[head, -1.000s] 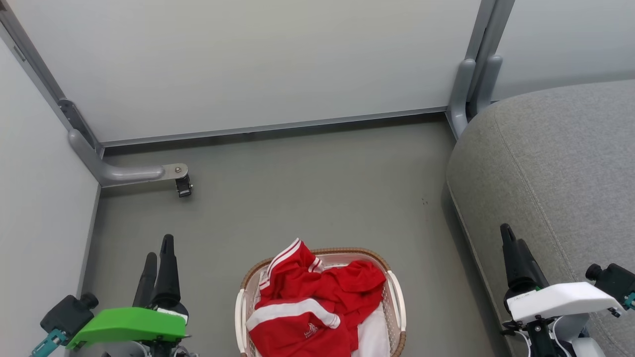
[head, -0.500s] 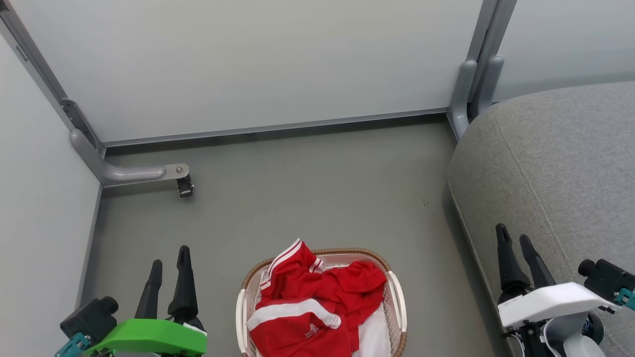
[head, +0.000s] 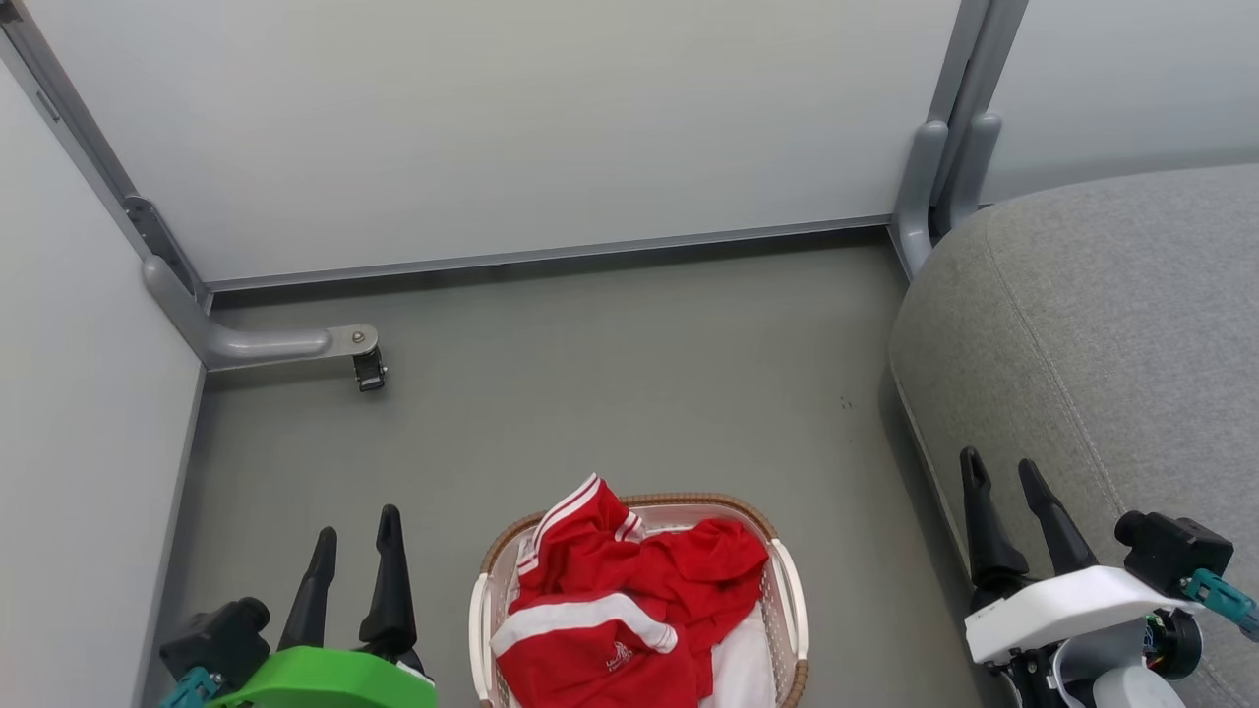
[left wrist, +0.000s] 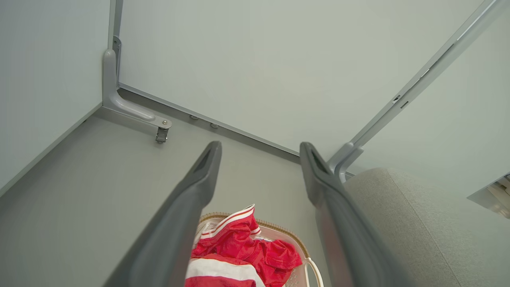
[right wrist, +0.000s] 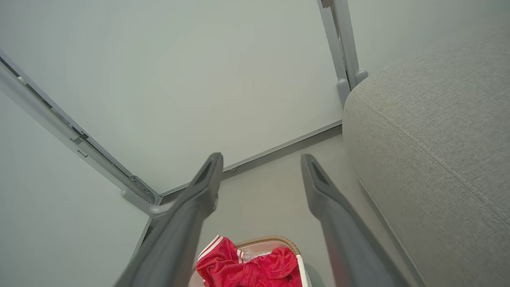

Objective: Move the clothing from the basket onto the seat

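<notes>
Head view. The basket (head: 790,590) stands on the floor (head: 610,374) at bottom centre, its long axis running left to right and its near end cut off by the frame. The red clothing (head: 629,590) is heaped inside, with a striped fold rising over the far-left rim. The seat (head: 1102,324) lies to the right, across a strip of floor. The left gripper (head: 356,526) and right gripper (head: 999,460) flank the basket, fingers spread and empty; both have shifted inward since a second ago. Bare floor extends to the partition wall (head: 492,128).
</notes>
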Robot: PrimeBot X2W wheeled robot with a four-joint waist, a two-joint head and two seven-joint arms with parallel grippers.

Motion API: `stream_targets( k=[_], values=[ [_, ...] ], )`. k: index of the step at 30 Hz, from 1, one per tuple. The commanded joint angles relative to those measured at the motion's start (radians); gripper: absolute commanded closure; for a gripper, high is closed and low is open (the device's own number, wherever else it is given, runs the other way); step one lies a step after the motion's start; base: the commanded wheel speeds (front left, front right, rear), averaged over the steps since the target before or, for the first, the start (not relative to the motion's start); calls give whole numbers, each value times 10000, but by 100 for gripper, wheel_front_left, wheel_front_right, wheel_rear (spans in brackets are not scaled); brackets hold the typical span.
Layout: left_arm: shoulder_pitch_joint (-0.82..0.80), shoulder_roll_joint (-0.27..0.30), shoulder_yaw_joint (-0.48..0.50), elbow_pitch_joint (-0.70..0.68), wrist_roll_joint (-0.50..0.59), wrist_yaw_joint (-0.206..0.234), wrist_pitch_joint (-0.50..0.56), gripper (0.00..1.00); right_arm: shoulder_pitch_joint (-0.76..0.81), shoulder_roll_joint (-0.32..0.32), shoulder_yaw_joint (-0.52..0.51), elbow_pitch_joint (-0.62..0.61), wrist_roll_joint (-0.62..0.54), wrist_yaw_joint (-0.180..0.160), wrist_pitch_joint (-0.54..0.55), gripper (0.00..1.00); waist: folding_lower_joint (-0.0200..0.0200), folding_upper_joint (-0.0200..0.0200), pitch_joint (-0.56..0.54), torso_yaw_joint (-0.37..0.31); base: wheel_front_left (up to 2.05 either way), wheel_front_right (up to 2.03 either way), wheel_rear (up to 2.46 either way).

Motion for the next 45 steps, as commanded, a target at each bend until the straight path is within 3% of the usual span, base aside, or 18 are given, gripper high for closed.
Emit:
stream_targets(
  k=[1,45],
  values=[
    [63,73,-64,-53,284,55,-89,0,85,-59,19,-47,-296,5,-92,0,0,0,-5,7,0,0,0],
    [362,92,-824,375,3154,330,-1011,0,34,-94,344,313,-3785,6,-997,0,0,0,16,171,0,0,0]
  ],
)
